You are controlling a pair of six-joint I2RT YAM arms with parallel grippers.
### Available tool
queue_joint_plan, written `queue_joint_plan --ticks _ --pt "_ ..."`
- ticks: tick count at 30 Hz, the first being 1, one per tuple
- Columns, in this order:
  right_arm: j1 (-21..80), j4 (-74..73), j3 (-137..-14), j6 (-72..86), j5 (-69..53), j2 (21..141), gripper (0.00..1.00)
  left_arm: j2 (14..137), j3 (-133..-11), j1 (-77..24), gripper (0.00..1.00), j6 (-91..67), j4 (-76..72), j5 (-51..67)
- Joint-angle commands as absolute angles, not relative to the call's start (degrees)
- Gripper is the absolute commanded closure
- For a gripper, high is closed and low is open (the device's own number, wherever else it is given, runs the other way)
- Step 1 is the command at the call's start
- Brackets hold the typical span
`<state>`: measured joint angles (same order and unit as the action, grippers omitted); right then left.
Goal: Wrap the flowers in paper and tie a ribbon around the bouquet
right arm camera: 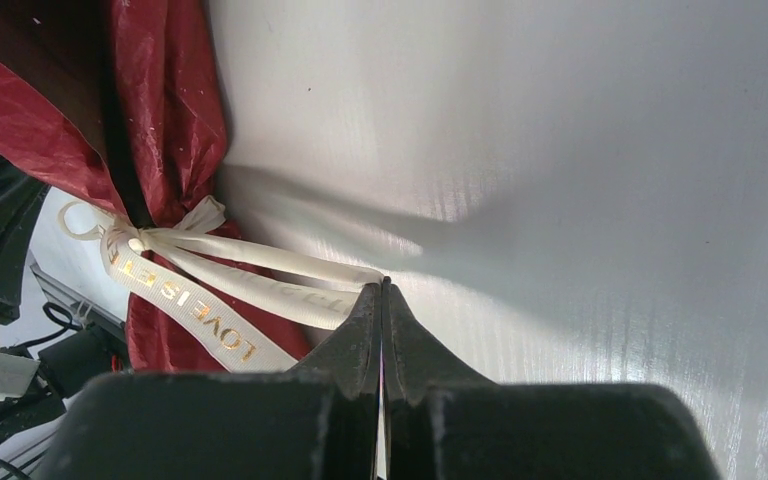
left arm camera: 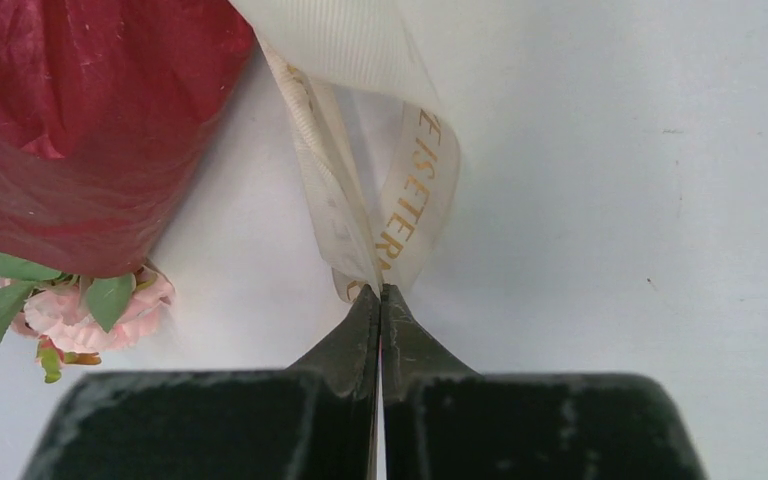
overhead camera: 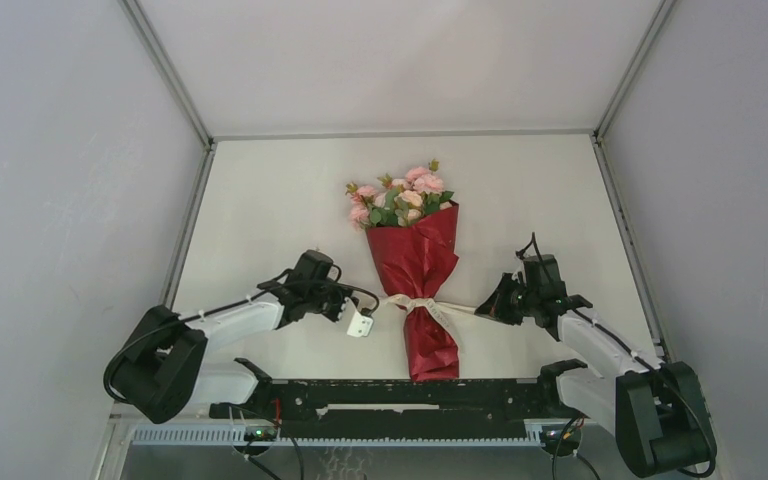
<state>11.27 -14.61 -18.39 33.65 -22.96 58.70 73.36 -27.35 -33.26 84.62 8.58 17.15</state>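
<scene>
The left jaws are pressed together, and they pinch the ribbon at their very tip. In the left wrist view a loop of it goes straight ahead from the tip, cream-white with gold letters. Ahead of these jaws and to the left is the paper, dark red and a little crinkled. Nearer to them, also on the left, some pink flowers with green leaves lie on the table.

In the top view the bouquet lies flat on the table between the two pairs of jaws, well apart from neither. The blooms point away from the arms and the narrow end of the paper cone points to their bases. The ribbon is tied around the thin part of the cone, and from the knot one part runs to the left jaws and one part to the right jaws.

The right jaws are also pressed together, pinching the ribbon at their tip. In the right wrist view two strands go from the tip ahead and to the left, up to the knot on the red paper. One more strand with gold letters hangs free, to the left of these jaws.
</scene>
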Motion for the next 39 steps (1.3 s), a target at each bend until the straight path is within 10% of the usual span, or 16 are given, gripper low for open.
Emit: queue_joint_plan --ticks 1,15,18,19,39 --pt "10.1 -17.0 -17.8 33.3 -16.2 58.9 1.00 71.5 -25.4 -30.2 1.00 85.0 10.7 12.6" --pt "22.7 -15.9 -24.6 32.0 -19.2 59.4 0.95 65.2 -26.8 -29.8 0.94 76.9 10.4 17.9" --pt "23.5 -21.6 -29.1 32.3 -16.9 59.3 0.20 61.3 -27.2 -30.0 0.10 75.5 13.0 19.1" --pt "23.1 -24.4 -30.3 32.3 -13.8 58.4 0.04 59.6 -27.5 -29.9 0.01 74.8 14.5 19.5" --pt "13.6 -37.8 -34.0 30.1 22.9 2.3 0.00 26.6 -16.1 -5.5 0.00 -13.6 0.3 1.9"
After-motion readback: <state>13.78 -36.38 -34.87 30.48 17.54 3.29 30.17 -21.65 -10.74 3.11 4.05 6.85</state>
